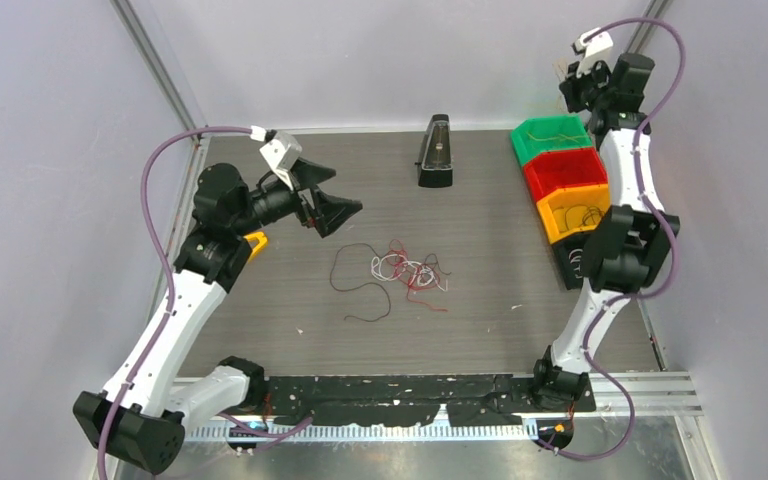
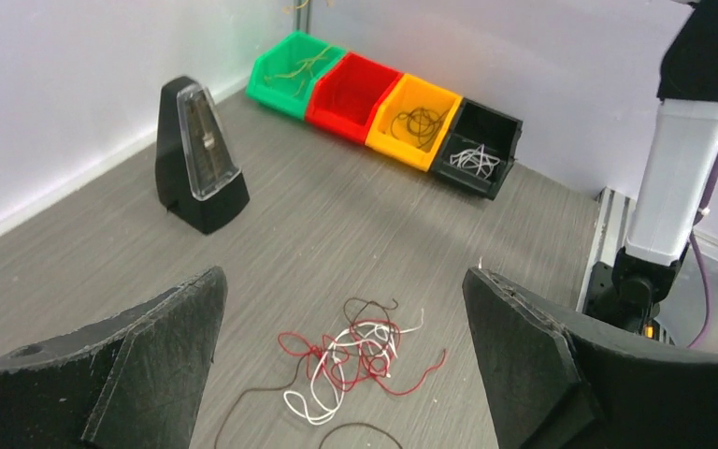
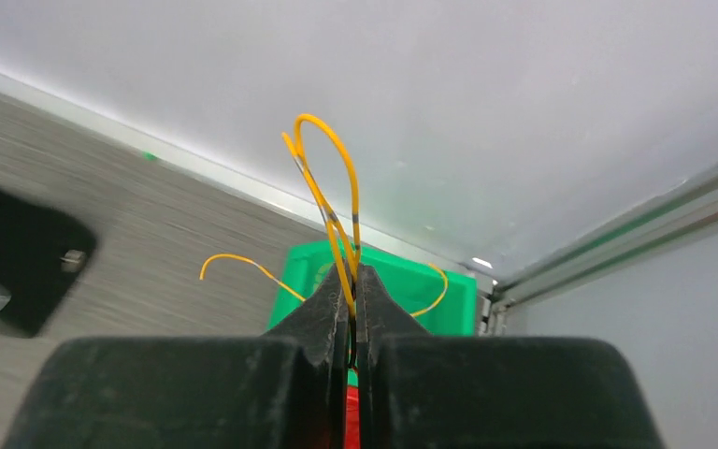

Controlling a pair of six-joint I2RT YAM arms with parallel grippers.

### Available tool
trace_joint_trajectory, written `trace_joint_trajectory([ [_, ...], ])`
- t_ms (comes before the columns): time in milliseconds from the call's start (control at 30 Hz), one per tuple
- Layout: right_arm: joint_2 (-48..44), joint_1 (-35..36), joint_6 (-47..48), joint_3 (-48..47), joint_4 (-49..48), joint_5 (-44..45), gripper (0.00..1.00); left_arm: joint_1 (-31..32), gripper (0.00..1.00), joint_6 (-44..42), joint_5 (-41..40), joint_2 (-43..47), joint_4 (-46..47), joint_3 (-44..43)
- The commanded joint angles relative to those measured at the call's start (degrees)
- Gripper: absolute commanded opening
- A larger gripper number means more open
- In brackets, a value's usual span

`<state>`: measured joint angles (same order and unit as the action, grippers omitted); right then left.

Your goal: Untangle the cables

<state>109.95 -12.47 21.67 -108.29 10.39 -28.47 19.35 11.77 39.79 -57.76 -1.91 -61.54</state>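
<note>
Right gripper (image 3: 353,277) is clamped on a yellow cable (image 3: 335,168), held up over the green bin (image 3: 411,292) at far right. Left gripper (image 2: 341,285) is wide apart, empty, hovering left of the cables (image 1: 400,272): loose red, white and dark strands mid-desk (image 1: 500,290). Black metronome (image 1: 435,152) stands far centre.

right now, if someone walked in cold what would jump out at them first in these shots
The loose tangle of thin red, white and dark brown wires at the middle of the grey wood-grain table, with the open left gripper raised to its left. Then the right gripper, shut on a looped thin yellow wire over the green plastic bin at the table's far right corner.
</note>
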Motion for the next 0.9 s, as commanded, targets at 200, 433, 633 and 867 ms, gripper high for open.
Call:
trace_joint_trajectory([
  [200,21.02,-0.01,16.58,-17.94,-3.25,6.43,0.05,-0.37,1.00,-3.69,-4.68,-0.80,-4.24,0.88],
  [433,28.72,0.18,30.52,-18.76,-1.29,11.68,0.05,-0.80,1.00,-5.73,-6.24,-0.79,-7.47,0.87],
  [633,30.38,0.71,31.85,-18.76,1.46,12.24,0.13,-1.34,0.99,-8.25,-6.69,-1.06,-10.42,-0.28],
  [867,22.49,1.33,25.31,-15.65,4.43,10.24,0.62,-1.58,1.00,-8.45,-7.36,-0.46,-11.54,-0.70],
])
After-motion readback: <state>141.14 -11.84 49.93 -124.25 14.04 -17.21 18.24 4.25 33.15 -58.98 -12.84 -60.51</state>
